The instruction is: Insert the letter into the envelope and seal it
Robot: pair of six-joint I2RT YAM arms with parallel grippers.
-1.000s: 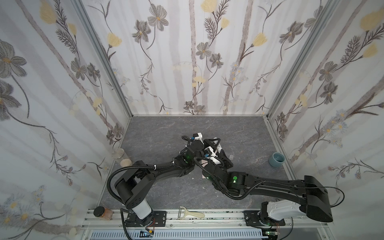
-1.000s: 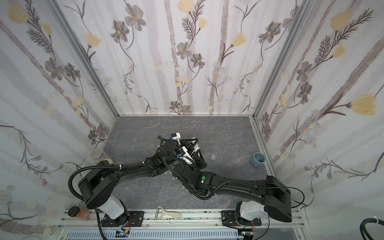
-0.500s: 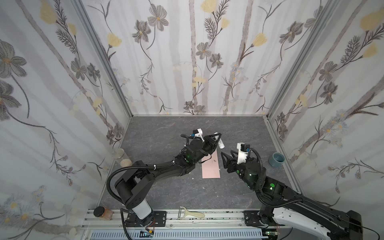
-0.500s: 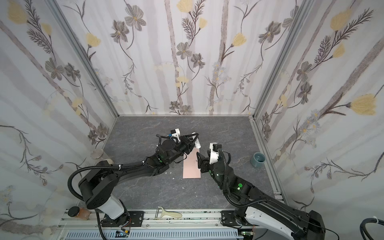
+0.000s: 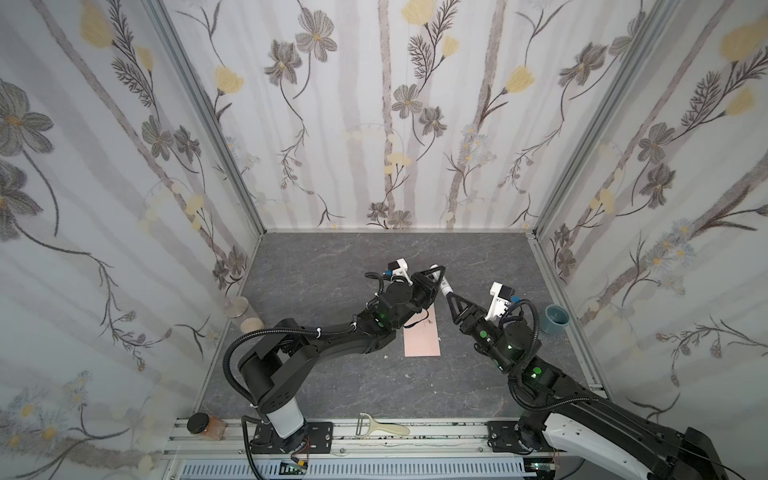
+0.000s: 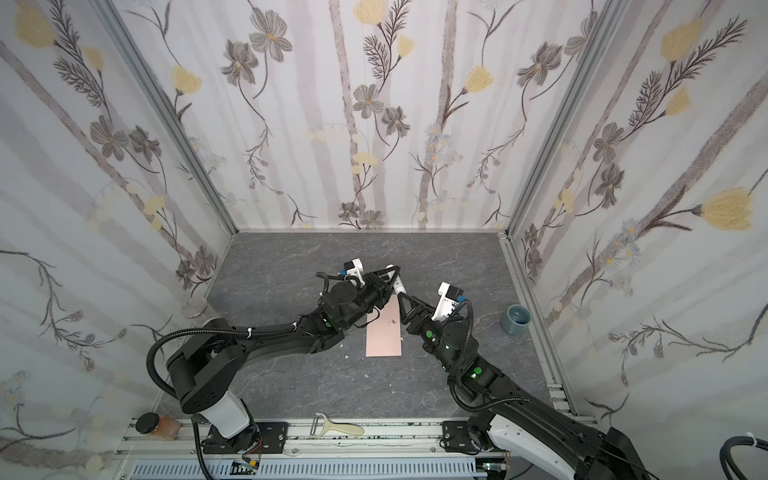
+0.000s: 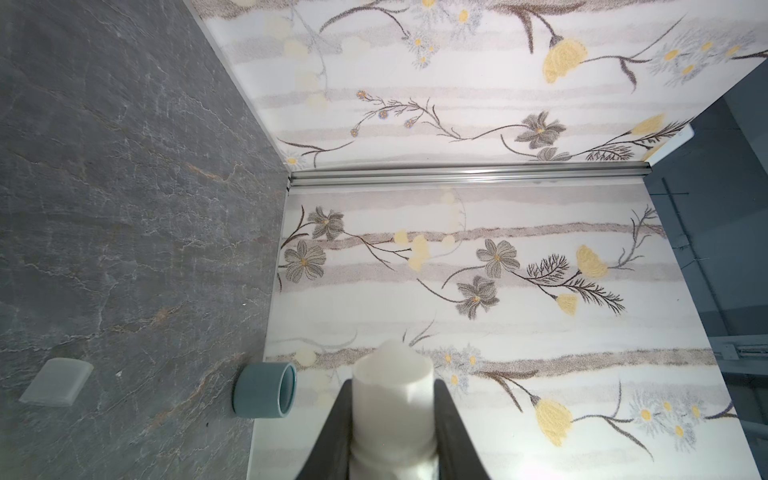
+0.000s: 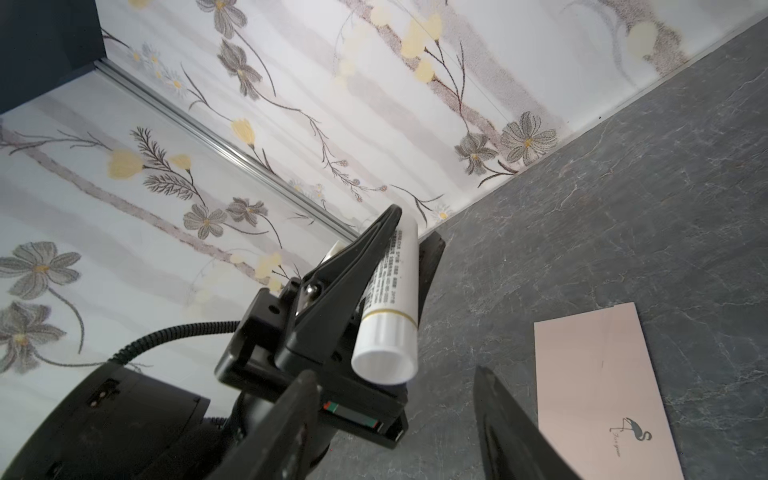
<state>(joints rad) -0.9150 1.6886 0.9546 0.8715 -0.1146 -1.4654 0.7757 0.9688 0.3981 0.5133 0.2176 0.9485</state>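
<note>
Envelope (image 5: 422, 332) — pale pink, lying flat on the grey table (image 5: 324, 257) between the two arms, plain face up with a small flamingo print on it; whether anything is inside cannot be told. Blue-grey cup (image 5: 556, 319) — upright near the right wall, well apart from the envelope; its contents cannot be made out. Black-lidded jar (image 5: 205, 428) — at the left end of the front rail, holding something orange-brown. Left gripper (image 5: 439, 274): poised just beyond the envelope's far end, jaws pressed onto a white glue tube (image 8: 390, 299). It pinches the tube along its printed body, with the blunt end jutting toward the right arm. Right gripper (image 8: 392, 374): jaws spread and gripping nothing. Its fingertips (image 8: 307, 386) stand either side of the tube's blunt end; whether they touch it cannot be told.
</note>
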